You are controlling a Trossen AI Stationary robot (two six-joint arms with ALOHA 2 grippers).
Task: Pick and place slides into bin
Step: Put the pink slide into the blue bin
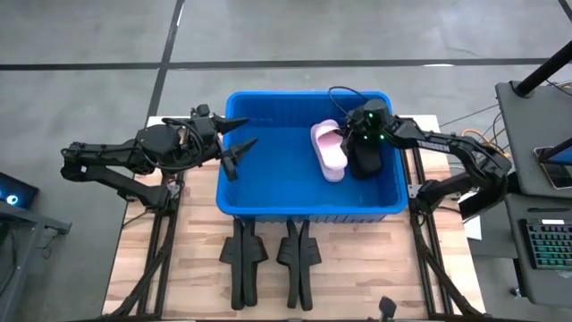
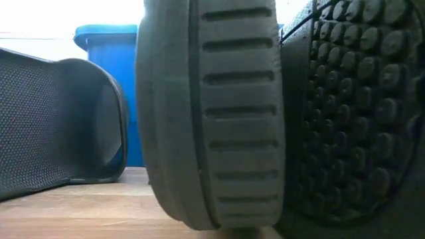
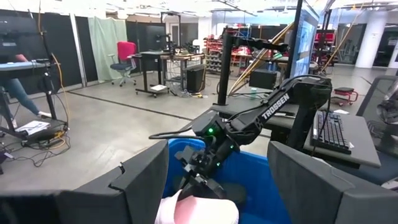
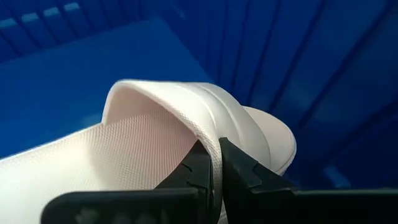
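Note:
The pale pink slide is inside the blue bin, right of the bin's middle. My right gripper reaches into the bin from the right and is shut on the slide's strap. A black slide lies beside it against the bin's right wall. My left gripper hovers open over the bin's left rim, pointing level toward the right with nothing between its fingers. Four more black slides stand on their sides on the table in front of the bin. My right gripper pinches the edge of the pink slide's strap between its two fingers, one on the strap's inner side over the footbed and one on its outer side. The fingers slant down from the table's right. Whether the slide rests on the bin floor, I cannot tell.
In the low view the black slides on the table fill the picture, with the bin behind them. The wooden table has bare room left and right of those slides. A desk with a keyboard stands beyond the table's right edge.

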